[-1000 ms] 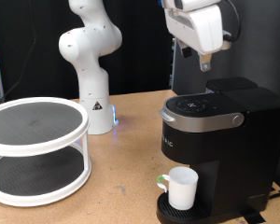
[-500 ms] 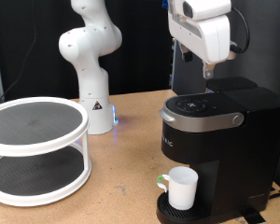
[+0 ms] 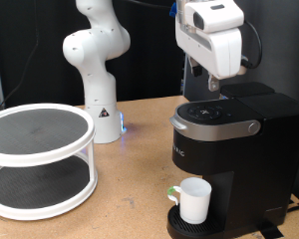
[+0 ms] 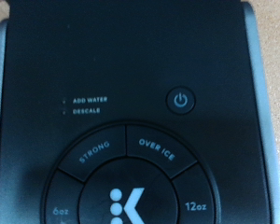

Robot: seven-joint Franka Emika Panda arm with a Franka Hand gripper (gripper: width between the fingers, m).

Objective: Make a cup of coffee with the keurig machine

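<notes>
The keurig machine [image 3: 229,149] stands at the exterior view's right, lid closed. The white cup [image 3: 195,200] stands upright on its drip tray, under the spout. My gripper [image 3: 213,88] hangs a short way above the lid's button panel; its fingers show as one narrow tip, open and holding nothing. The wrist view shows no fingers. It looks straight down on the lid [image 4: 131,56], with the power button [image 4: 180,101] and the round K button [image 4: 121,203] ringed by STRONG, OVER ICE, 6oz and 12oz.
A white two-tier round rack [image 3: 40,159] stands at the exterior view's left. My own white arm's base [image 3: 95,60] stands behind it on the wooden table. A small green mark shows on the cup's handle.
My gripper has moved a short way at the same height, closer to the lid's buttons. The cup and the machine have not moved.
</notes>
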